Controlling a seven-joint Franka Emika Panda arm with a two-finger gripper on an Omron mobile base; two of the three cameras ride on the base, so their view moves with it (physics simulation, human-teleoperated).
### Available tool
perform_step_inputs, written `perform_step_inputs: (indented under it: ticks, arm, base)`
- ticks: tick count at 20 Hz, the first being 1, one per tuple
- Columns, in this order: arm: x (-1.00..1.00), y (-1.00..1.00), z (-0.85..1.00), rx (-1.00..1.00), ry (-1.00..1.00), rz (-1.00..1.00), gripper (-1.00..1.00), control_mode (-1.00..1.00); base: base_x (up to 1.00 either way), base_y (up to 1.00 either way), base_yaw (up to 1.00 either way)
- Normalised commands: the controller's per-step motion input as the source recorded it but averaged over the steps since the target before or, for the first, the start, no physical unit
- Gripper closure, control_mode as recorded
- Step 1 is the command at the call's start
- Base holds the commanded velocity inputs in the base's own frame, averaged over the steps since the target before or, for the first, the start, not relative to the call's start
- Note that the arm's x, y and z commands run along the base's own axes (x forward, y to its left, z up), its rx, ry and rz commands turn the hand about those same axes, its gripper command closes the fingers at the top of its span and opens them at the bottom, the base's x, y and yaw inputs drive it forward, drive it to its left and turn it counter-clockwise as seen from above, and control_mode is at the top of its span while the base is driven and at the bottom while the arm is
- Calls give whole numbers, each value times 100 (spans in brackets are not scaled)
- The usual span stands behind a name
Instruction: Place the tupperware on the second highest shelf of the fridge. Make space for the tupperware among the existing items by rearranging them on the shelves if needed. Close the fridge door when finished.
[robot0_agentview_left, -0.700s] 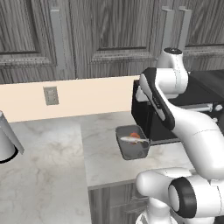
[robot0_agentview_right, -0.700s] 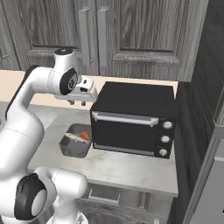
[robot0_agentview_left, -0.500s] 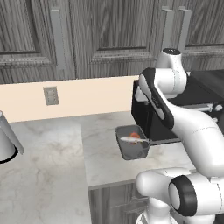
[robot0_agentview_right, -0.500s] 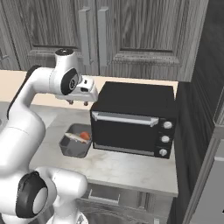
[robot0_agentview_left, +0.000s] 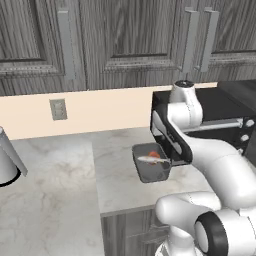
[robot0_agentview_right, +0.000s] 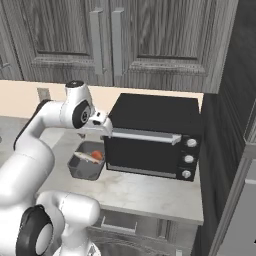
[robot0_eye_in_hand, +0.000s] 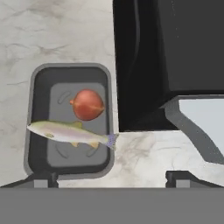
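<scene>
Dark grey wood cabinets (robot0_agentview_left: 125, 40) run along the wall above a pale backsplash, and below them a marbled stone counter (robot0_agentview_left: 55, 175) stretches out in front of us. On it, we've got the tupperware (robot0_eye_in_hand: 69, 120), a grey tub with rounded corners, sitting flat on the counter right beside a black toaster oven (robot0_agentview_right: 150, 137). Inside the tub we can make out a red round onion (robot0_eye_in_hand: 88, 104) and a pale fish (robot0_eye_in_hand: 70, 132) lying across it, the tail poking just over the rim on the oven side.

Our pincer (robot0_eye_in_hand: 109, 178) hangs above the counter, looking straight down. From up here the tub lies below and off to one side of it, under one finger rather than between the two. The fingertips (robot0_eye_in_hand: 43, 179) stand wide apart, spread and holding nothing, one over the tub's near edge and the other over bare counter by the oven's corner. In the right base view the hand (robot0_agentview_right: 100, 122) sits up by the oven's top front corner, well clear of the tub (robot0_agentview_right: 86, 160) below it. On the left base view, the tub (robot0_agentview_left: 151, 162) shows just past the arm, against the oven's side.
</scene>
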Motion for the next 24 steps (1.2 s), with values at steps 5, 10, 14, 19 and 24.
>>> perform_step_inputs:
  ticks: [5,10,14,19,24]
  arm:
    - [-2,0,-85,1,6,-8,-100,-100]
    - [1,0,-59,8,6,-5,-100,-100]
    - [29,0,-45,8,11,-7,-100,-100]
    - [59,0,-33,8,12,-9,-100,-100]
    - [43,0,-41,1,4,-3,-100,-100]
  base:
    - [0,0,0]
    - [0,0,0]
    - [0,0,0]
    - [0,0,0]
    - [0,0,0]
